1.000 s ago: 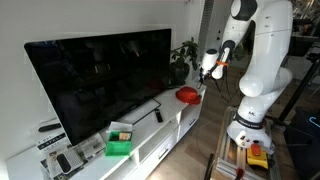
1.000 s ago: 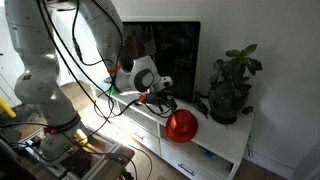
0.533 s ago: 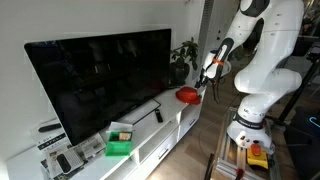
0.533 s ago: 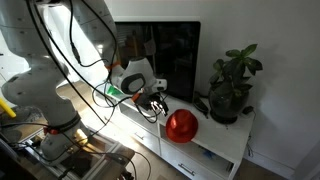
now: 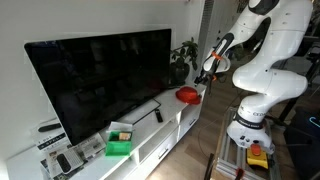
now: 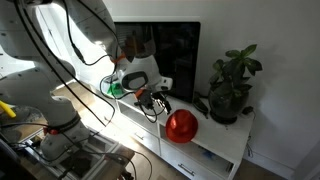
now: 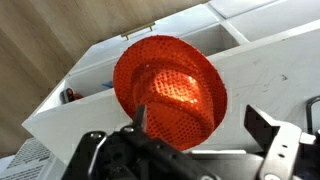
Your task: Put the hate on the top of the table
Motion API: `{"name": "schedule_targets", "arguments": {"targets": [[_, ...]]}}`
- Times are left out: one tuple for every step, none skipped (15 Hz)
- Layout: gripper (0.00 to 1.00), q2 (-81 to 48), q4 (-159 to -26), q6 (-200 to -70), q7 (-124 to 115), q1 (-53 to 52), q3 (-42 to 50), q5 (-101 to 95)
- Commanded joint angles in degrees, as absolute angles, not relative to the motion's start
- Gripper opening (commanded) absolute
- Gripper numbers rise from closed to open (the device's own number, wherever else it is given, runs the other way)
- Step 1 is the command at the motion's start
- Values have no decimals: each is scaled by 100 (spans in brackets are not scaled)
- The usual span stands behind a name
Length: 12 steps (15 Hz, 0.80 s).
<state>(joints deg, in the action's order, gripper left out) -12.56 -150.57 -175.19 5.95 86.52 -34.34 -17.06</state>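
Note:
The red hat (image 5: 187, 95) lies on the top of the white table (image 5: 168, 122), near its end by the plant. It also shows in an exterior view (image 6: 181, 125) and fills the middle of the wrist view (image 7: 170, 85), resting on the white table top (image 7: 275, 70). My gripper (image 5: 207, 72) is open and empty. It hovers above and a little off the table's end, apart from the hat. In an exterior view (image 6: 155, 100) it is beside the hat, on the TV side. Both fingers (image 7: 200, 125) frame the hat in the wrist view.
A large black TV (image 5: 100, 80) stands along the table. A potted plant (image 6: 232, 85) stands at the end behind the hat. A green box (image 5: 119, 146) and small devices (image 5: 62, 160) lie at the other end. A remote (image 5: 157, 115) lies mid-table.
My gripper has drawn back a little from the hat, which stays still on the table top. The arm's upper links have shifted.

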Motion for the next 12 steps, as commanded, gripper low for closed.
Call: {"name": "schedule_targets", "arguments": {"targets": [[100,-1174,-14784,-16731,1170,9650,-4464,-848],[100,-1145,-14722,-16580,1317,9857,-4641,-656],[100,-1078,-14646,-16412,1414,10026,-4800,-480],[100,-1242,-14763,-16787,1124,9677,-4442,-876],[100,-1228,-14693,-16670,1215,9833,-4582,-758],[100,-1224,-14648,-16599,1251,9915,-4652,-710],[100,-1224,-14633,-16583,1262,9948,-4682,-691],[100,-1224,-14632,-16582,1264,9954,-4696,-685],[100,-1224,-14633,-16580,1264,9954,-4705,-682],[100,-1224,-14633,-16579,1264,9954,-4711,-680],[100,-1224,-14633,-16578,1264,9954,-4713,-680],[100,-1224,-14633,-16578,1264,9954,-4715,-679]]}}
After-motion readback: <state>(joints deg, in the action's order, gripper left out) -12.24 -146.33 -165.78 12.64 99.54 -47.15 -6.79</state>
